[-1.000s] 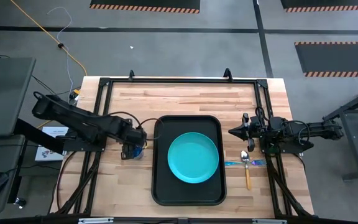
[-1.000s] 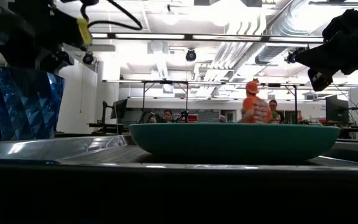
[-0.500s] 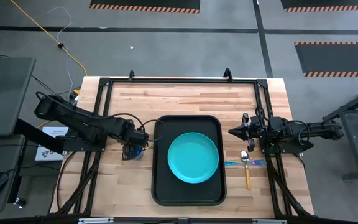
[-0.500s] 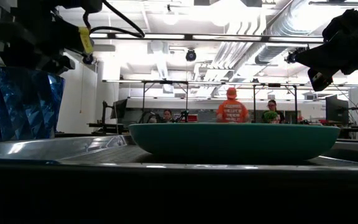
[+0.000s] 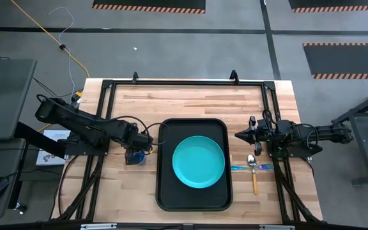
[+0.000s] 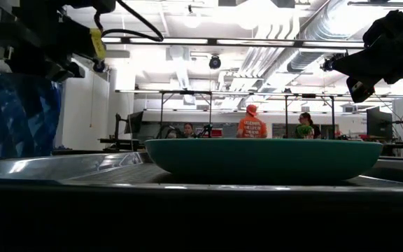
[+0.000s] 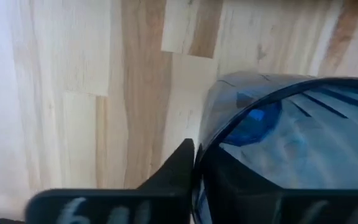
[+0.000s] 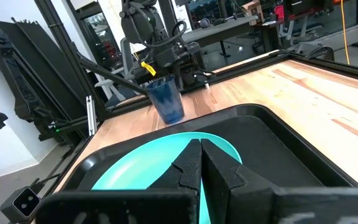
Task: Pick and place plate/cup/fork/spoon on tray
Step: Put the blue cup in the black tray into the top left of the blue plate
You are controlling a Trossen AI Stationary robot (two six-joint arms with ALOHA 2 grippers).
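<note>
**A:** While you look straight down, you see the left gripper [image 5: 137, 153] over the small dark-blue translucent cup [image 5: 135, 157], just beside the left rim of the large black rectangular tray [image 5: 163, 191]. What does its wrist camera add for you?

**B:** It shows you the cup [image 7: 278, 137] right at the lens, with one dark finger [image 7: 176, 168] against the outside of its wall. You get the left gripper pinching the cup.

**A:** And the right arm?

**B:** You find the right gripper [image 5: 241, 135] parked beyond the tray's right rim, its fingers pressed together in its own wrist view [image 8: 201, 163]. That view also gives you the cup [image 8: 166, 99] standing upright under the left arm, past the round turquoise plate [image 8: 135, 165].

**A:** Cutlery?

**B:** Only the overhead gives you that: the orange-handled silver spoon [image 5: 253, 173] and the thin light-blue fork [image 5: 250, 167] crossed on the pale wood tabletop [image 5: 190, 99], right of the tray. The plate [image 5: 199, 162] lies inside the tray.

**A:** The room?

**B:** From table height you see a person in an orange top [image 6: 251, 127] under bright ceiling lights.
</note>
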